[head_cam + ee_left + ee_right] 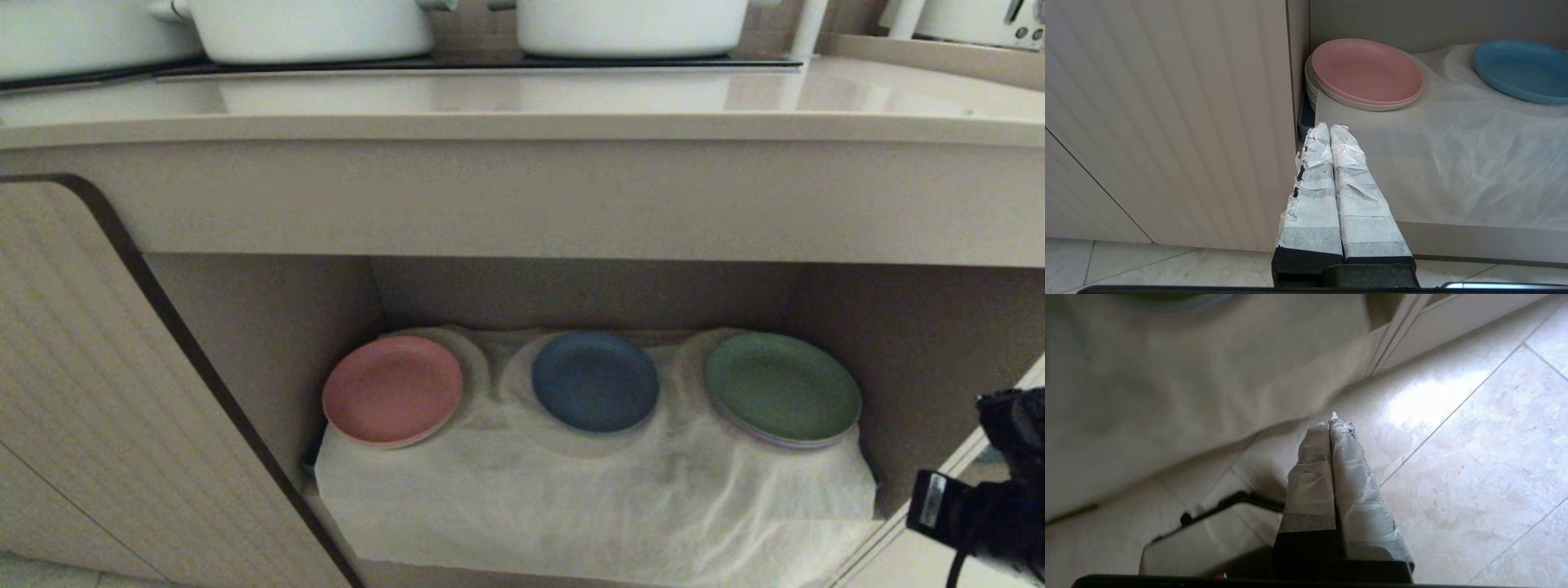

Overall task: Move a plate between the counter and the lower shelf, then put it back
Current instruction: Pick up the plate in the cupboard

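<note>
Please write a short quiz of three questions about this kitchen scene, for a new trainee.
1. True or false: the blue plate lies on the counter.
2. Which plate is nearest the ribbed door? A pink plate, B green plate, C blue plate.
3. Fill in: the right gripper is ____ and holds nothing.

Key: 1 false, it lies on the lower shelf; 2 A; 3 shut.

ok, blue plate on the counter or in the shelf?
In the lower shelf: the plate lies on the white cloth, between pink and green.
</note>
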Tool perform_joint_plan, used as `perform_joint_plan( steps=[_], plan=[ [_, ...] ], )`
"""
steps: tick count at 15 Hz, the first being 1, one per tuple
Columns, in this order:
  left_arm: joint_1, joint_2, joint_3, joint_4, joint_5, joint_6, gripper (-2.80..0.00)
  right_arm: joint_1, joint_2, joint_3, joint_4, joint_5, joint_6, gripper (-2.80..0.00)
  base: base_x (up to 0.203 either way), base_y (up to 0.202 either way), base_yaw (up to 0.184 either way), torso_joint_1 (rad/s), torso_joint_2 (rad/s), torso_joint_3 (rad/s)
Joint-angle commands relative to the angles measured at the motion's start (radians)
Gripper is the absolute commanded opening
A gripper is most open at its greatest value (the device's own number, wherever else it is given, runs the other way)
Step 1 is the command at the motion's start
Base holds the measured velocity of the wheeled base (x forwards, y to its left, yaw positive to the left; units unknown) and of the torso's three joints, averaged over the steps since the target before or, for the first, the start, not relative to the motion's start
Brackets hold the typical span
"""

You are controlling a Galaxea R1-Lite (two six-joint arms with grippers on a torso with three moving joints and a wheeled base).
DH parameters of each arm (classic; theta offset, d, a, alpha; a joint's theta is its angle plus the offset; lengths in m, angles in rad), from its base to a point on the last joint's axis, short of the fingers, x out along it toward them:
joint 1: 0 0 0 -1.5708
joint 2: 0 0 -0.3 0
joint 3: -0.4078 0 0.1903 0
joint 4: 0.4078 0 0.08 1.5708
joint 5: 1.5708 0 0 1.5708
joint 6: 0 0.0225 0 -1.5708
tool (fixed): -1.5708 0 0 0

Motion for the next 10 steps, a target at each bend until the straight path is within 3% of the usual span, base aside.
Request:
perform_joint_plan(
  steps=[1,6,10],
  plan=[
    [0.000,0.000,0.000,0.000,0.000,0.000,-2.80,-0.033,-0.043,0.005,-0.007,-0.010,0.004,-2.80,0.000,0.000,0.000,0.000,0.00,0.000],
    [0.000,0.000,0.000,0.000,0.000,0.000,-2.80,-0.112,-0.172,0.068,-0.011,-0.037,-0.012,-2.80,0.000,0.000,0.000,0.000,0.00,0.000],
    [0.000,0.000,0.000,0.000,0.000,0.000,-2.80,-0.155,-0.338,0.142,-0.011,-0.037,-0.112,-2.80,0.000,0.000,0.000,0.000,0.00,0.000]
  ],
)
